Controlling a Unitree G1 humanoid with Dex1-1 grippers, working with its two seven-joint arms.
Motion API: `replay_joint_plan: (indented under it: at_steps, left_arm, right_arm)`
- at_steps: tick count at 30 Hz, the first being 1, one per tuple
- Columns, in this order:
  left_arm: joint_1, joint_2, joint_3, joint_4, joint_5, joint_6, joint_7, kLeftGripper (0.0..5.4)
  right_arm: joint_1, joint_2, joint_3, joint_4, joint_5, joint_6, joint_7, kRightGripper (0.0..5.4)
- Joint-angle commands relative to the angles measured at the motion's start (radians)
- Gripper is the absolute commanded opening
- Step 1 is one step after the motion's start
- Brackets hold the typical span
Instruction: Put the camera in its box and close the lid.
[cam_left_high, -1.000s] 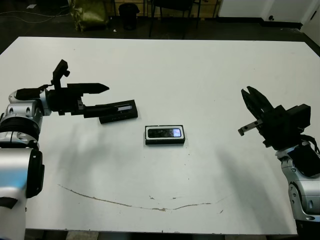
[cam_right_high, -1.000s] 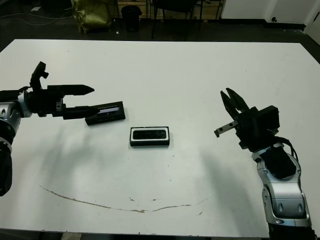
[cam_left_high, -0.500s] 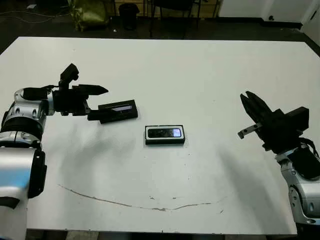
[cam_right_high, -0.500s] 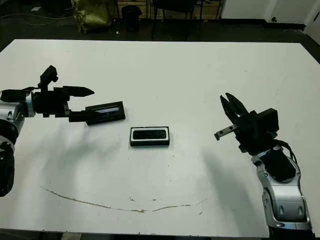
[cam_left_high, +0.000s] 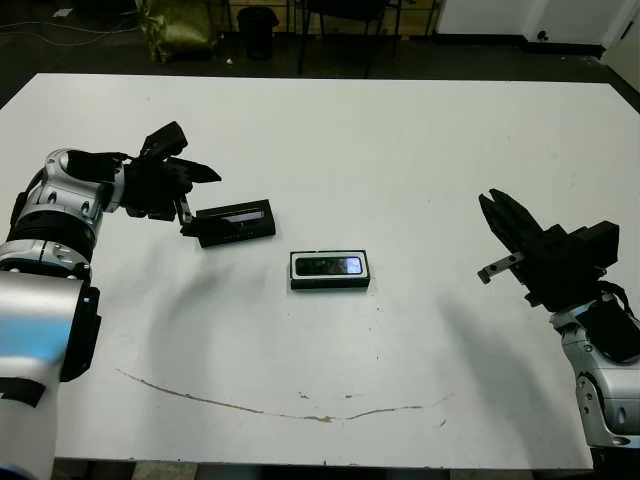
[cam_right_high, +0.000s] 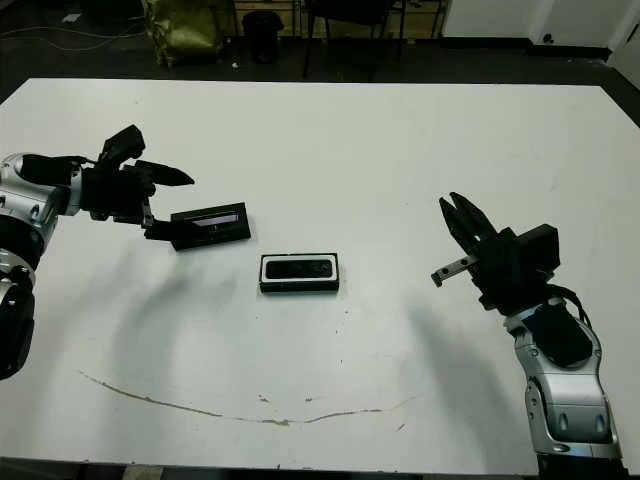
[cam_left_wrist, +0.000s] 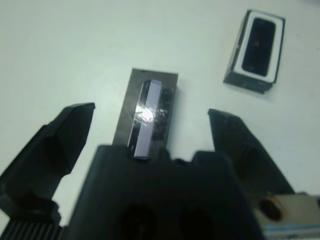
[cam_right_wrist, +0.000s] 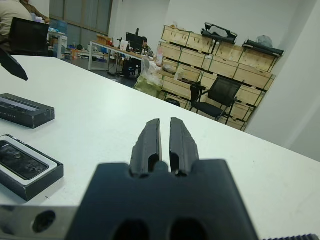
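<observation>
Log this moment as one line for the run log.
camera: in box | lid: off, on table | left pincer: open at lid's end | right pincer: shut, idle, away from box

Left claw (cam_left_wrist: 150, 137) spread wide, right claw (cam_right_wrist: 165, 137) closed.
</observation>
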Motion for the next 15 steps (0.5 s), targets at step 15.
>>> replay_joint_plan:
  at_steps: [15]
  left_arm:
    - [-0.020,-0.020,-0.063,0.033,0.109,0.029,0.075,5.39]
  right_arm:
    - [0.050,0.001,-0.012,-0.028,0.012,0.080,-0.032,0.00]
